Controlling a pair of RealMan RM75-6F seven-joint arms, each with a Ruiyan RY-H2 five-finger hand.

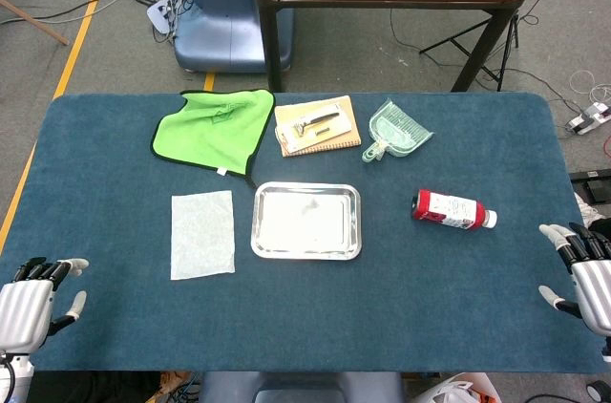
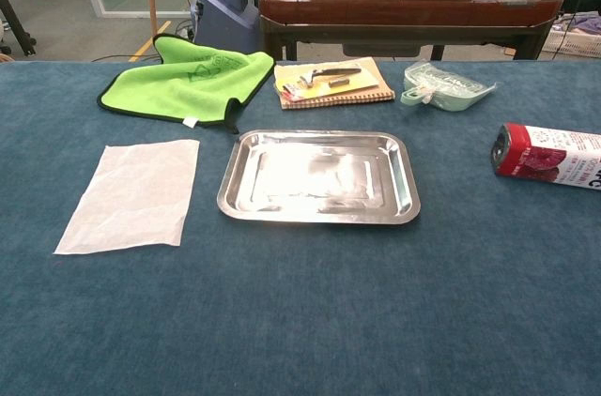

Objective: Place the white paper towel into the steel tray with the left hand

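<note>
The white paper towel (image 1: 202, 234) (image 2: 134, 194) lies flat on the blue tablecloth, just left of the steel tray (image 1: 306, 250) (image 2: 319, 213). The tray holds nothing. My left hand (image 1: 33, 300) hovers at the table's near left corner, well left of and nearer than the towel, fingers apart and holding nothing. My right hand (image 1: 584, 272) sits at the near right edge, fingers spread, also holding nothing. Neither hand shows in the chest view.
A green cloth (image 1: 215, 129) (image 2: 188, 82) lies behind the towel. A notebook with a razor on it (image 1: 317, 125) (image 2: 332, 83) and a green dustpan (image 1: 398, 130) (image 2: 445, 86) sit behind the tray. A red-and-white bottle (image 1: 452, 209) (image 2: 549, 155) lies right of it.
</note>
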